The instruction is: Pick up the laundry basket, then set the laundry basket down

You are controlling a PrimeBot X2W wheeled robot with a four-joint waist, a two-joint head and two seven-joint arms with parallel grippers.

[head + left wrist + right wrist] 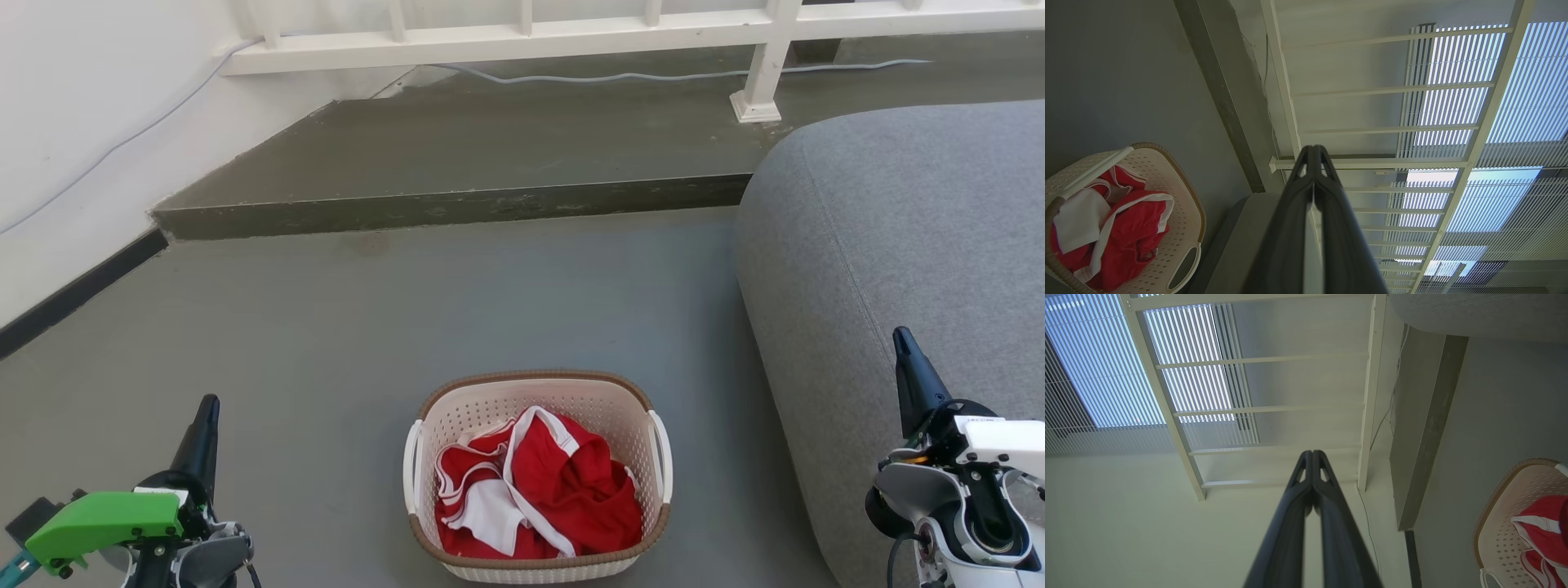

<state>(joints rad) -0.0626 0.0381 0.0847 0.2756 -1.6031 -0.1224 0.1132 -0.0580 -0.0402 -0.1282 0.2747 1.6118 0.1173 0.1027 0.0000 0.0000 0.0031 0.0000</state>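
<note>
You see the left gripper (210, 400) and the right gripper (900, 335) with fingers pressed together, clamping nothing and touching nothing. Between them, the laundry basket (535, 376) stands on the grey floor (326, 343) near the grey sofa (898, 229), with red-and-white clothing (563, 482) inside.

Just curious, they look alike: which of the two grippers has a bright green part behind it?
The left gripper, left of the laundry basket: a green cover sits on its wrist. The right gripper, by the grey sofa, has white there.
</note>
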